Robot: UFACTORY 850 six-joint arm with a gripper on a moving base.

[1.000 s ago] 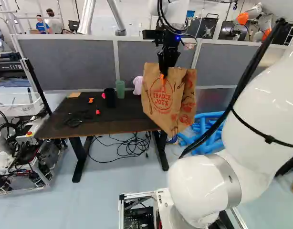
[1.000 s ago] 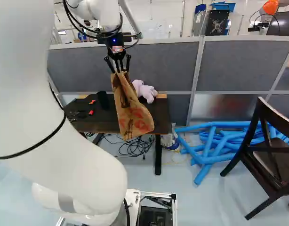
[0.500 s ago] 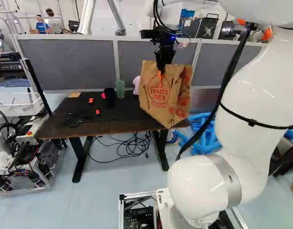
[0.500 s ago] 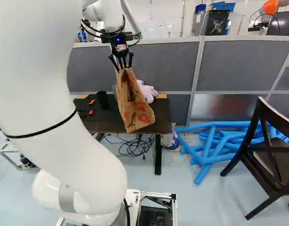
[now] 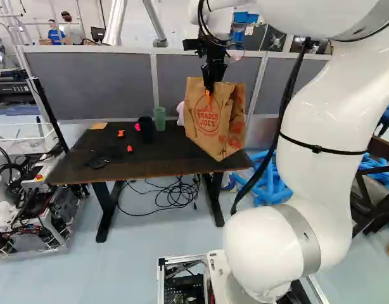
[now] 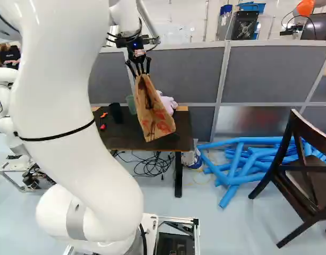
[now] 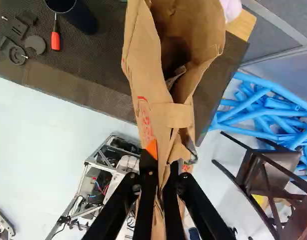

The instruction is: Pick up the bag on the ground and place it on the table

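The pincer (image 5: 210, 88) is nearly closed—its two fingers pinch the brown paper bag (image 5: 215, 130) by its upper part, the paper caught between them. The bag hangs tilted below the pincer, over the right-hand end of the bench (image 5: 118, 166); whether its bottom touches the top, I can't tell. Ahead of the pincer, the bag's mouth gapes open. Left of the pincer and lower, a black cup (image 5: 146, 129) and a green cup (image 5: 159, 118) stand on the bench—close together. Blue tubes (image 6: 242, 159) lie low on the pincer's right.
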